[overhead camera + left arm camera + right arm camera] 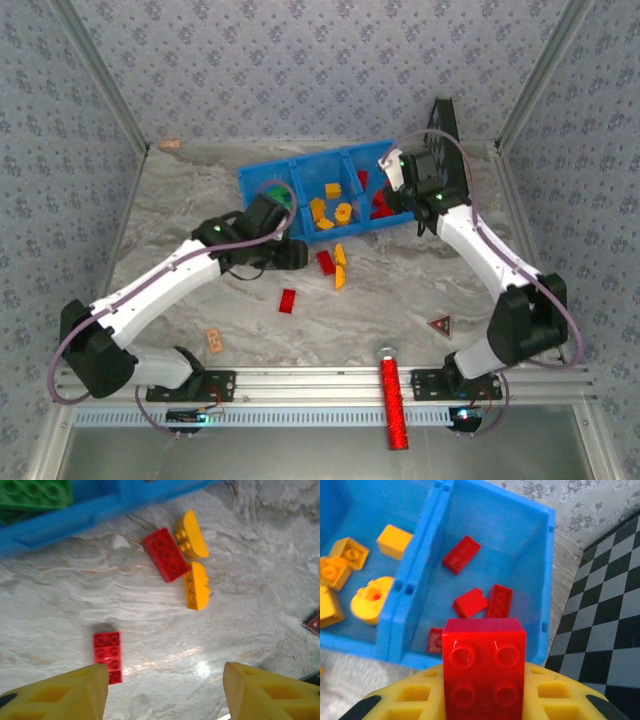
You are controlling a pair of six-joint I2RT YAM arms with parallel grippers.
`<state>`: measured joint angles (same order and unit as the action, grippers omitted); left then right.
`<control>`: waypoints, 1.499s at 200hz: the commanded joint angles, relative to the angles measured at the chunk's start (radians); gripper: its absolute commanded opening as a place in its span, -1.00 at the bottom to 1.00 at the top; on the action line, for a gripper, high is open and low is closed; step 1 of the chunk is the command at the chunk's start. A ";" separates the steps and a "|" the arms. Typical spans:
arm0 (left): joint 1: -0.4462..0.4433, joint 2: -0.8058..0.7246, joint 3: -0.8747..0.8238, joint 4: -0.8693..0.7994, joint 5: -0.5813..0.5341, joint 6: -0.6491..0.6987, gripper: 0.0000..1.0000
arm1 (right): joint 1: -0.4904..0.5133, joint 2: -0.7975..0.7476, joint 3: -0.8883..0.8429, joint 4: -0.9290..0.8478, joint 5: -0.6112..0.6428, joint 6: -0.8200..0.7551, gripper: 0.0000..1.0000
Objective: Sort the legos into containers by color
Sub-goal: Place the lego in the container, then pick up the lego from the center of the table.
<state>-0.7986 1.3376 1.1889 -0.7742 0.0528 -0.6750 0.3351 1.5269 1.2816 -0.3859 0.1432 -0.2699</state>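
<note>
Pinching a red brick [484, 672] between its yellow fingers [405, 700], the right gripper [484, 702] hangs over the near edge of the right-hand compartment [510, 545] of the blue tray [547, 575]. Four other red bricks [461, 554] lie on that compartment's floor. The middle compartment [385, 510] holds yellow pieces [372, 597], one of them round, and green bricks [32, 492] sit in the left one. The left gripper [165, 700] has its fingers [65, 695] spread wide with nothing between them, high over the marble tabletop [250, 580] just in front of the tray. A loose red brick [107, 656] lies on the tabletop below. Farther on, a second loose red brick [166, 554] touches two yellow half-round pieces [190, 534]. Toward the edges are a small tan block [214, 340], a red glittery cylinder [393, 400] across the near rail, and a checkered board [445, 130] at the far right.
</note>
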 commanded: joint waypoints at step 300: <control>-0.179 0.711 0.344 0.028 -0.060 -0.059 0.25 | -0.082 0.692 0.619 -0.018 -0.033 -0.053 -0.04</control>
<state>-0.9882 2.0304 1.4982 -0.6994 0.0113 -0.7593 0.2592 2.1853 1.8580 -0.4099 0.1165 -0.3153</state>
